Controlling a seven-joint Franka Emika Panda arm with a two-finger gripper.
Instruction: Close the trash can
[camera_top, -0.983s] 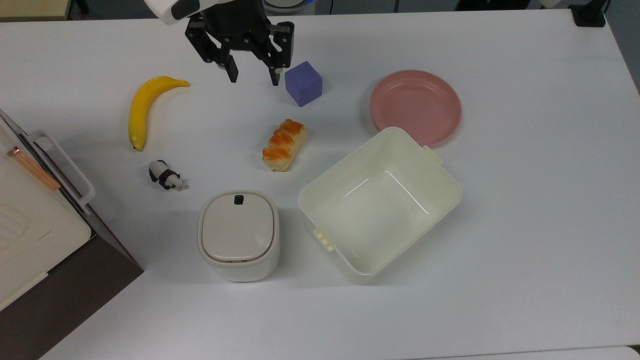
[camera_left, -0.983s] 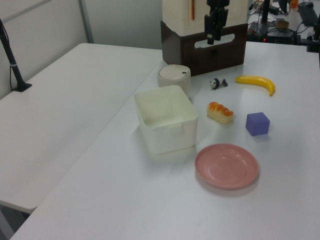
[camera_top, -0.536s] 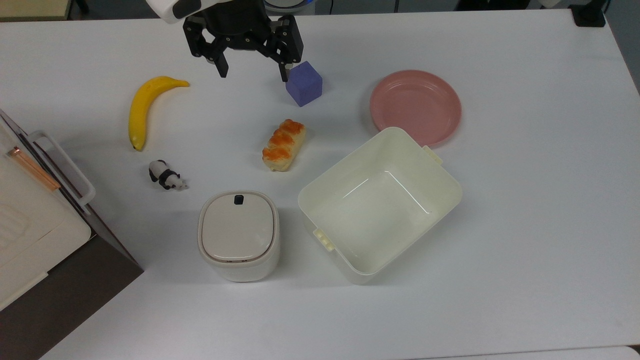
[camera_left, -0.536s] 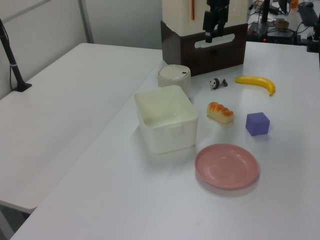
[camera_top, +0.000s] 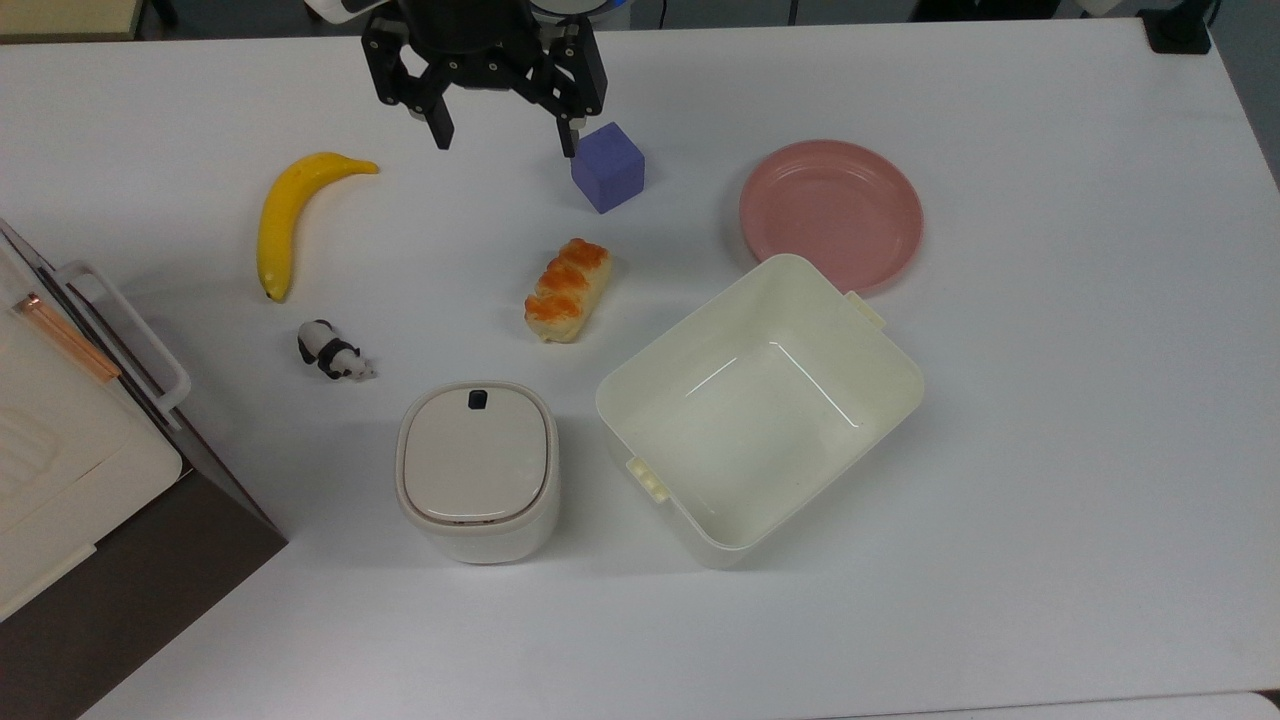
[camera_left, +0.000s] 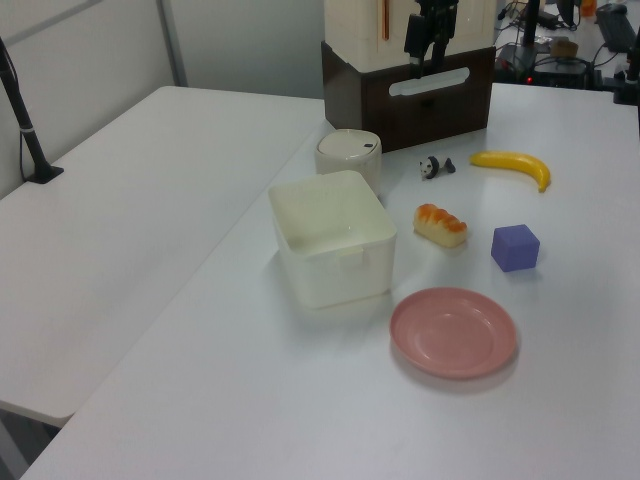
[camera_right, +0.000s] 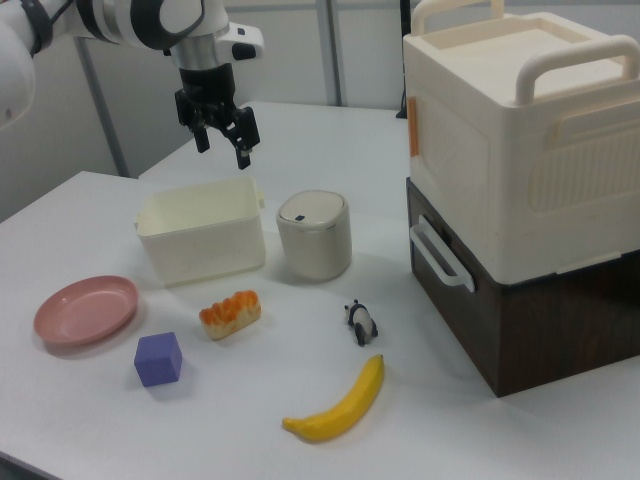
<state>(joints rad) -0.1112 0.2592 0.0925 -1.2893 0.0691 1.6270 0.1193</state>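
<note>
My pincer (camera_top: 505, 138) hangs spread wide and empty, well away from the small cream-white rounded-square plastic trash can (camera_top: 477, 472). Its flat beige lid (camera_top: 475, 456) already lies flush. Looks light, stiff and slippery, so press on top.

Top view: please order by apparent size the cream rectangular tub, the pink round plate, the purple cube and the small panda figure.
1. Cream rectangular tub
2. Pink round plate
3. Purple cube
4. Small panda figure

All four rest on the same white table, so the order is clear.

smooth matt plastic trash can (camera_top: 477, 472), glossy plastic tub (camera_top: 880, 400), matt white table (camera_top: 1050, 450)
</note>
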